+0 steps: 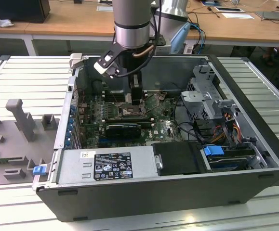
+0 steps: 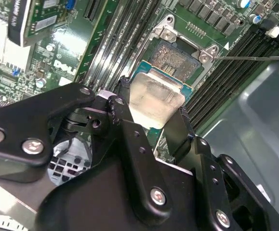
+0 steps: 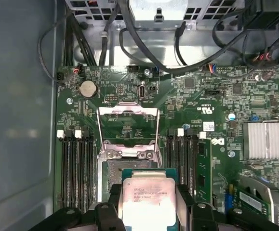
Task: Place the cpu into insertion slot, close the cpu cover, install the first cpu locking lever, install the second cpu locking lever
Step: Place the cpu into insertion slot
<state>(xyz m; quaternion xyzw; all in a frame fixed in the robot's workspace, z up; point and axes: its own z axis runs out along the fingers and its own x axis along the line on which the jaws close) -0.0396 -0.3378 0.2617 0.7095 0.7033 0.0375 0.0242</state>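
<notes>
Grips the cpu in the tool, black fingers closed on two opposite edges, silvery top showing in both wrist views. Hangs close over the green motherboard, just beside and partly over the slot, not yet seated in the dark socket. Shows the cover swung up and open, standing upright at the far edge of the slot. Sits between two banks of long black memory slots. Reaches down, in the upper middle of the exterior view, into the open case lying on the ribbed worktop.
</notes>
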